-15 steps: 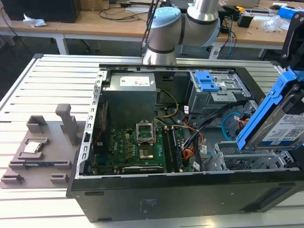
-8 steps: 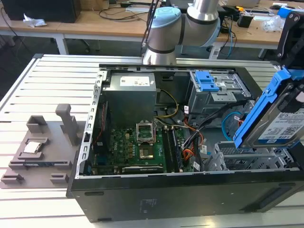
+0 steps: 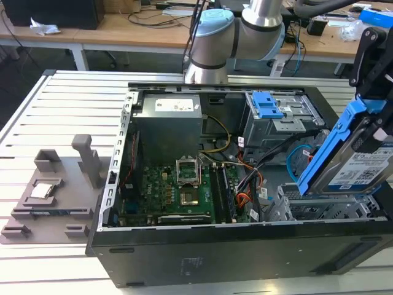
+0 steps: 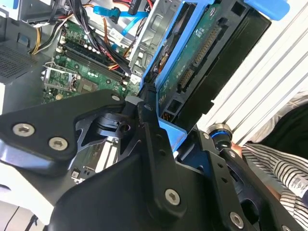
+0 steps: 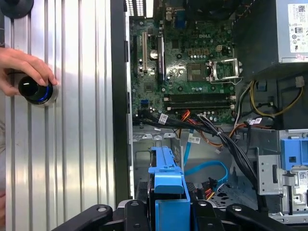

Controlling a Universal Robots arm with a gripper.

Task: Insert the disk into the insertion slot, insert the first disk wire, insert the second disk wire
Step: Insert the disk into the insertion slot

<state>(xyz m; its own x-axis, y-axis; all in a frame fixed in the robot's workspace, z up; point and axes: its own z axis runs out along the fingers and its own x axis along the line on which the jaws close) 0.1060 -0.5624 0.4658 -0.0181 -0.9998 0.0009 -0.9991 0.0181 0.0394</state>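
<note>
In the exterior view the fingers (image 3: pixel 366 58) pinch the disk (image 3: pixel 367 169) over the insertion slot (image 3: pixel 295 208); nothing is in yet

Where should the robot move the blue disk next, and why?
Probably tip it flatter and ease it down toward the insertion slot. The fingers hold the disk steeply tilted in the air just over that silver cage, so it is not yet lined up with the wide opening or inside it.
</note>
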